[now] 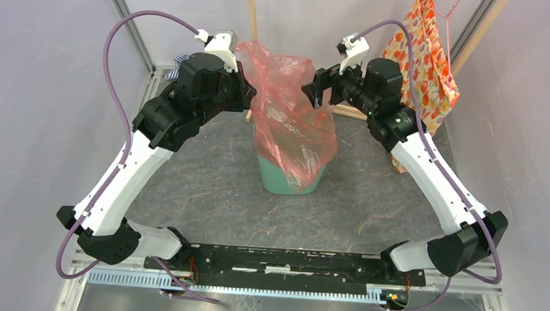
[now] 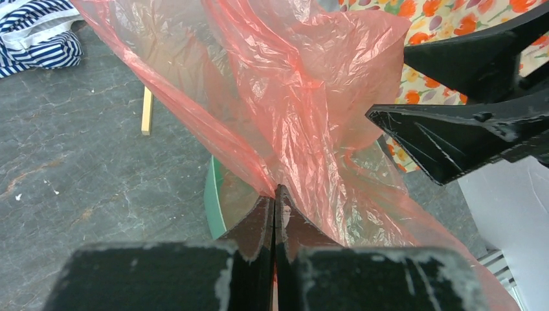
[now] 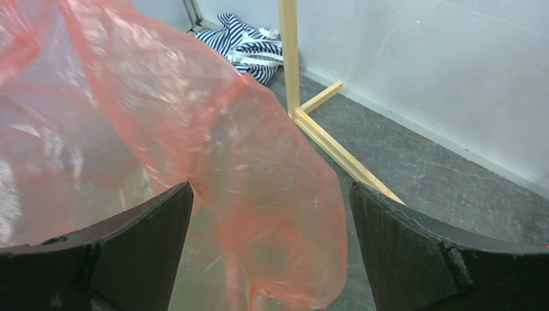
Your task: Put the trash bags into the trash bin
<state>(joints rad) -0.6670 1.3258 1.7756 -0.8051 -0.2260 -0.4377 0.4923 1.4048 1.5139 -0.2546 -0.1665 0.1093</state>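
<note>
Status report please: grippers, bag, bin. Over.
Left gripper shut on bag. Right gripper open around loose bag edge. Bag draped over bin, part hanging outside. Nothing in the way.

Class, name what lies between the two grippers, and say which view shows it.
The trash bag, pinched by the left gripper, beside the open right gripper; top external view.

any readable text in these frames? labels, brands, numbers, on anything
None readable in any view.
trash bag: plain translucent red-orange, no print.
trash bin: plain mint green where it shows, no label.
floral cloth: flower pattern only.
striped cloth: stripes only.
</note>
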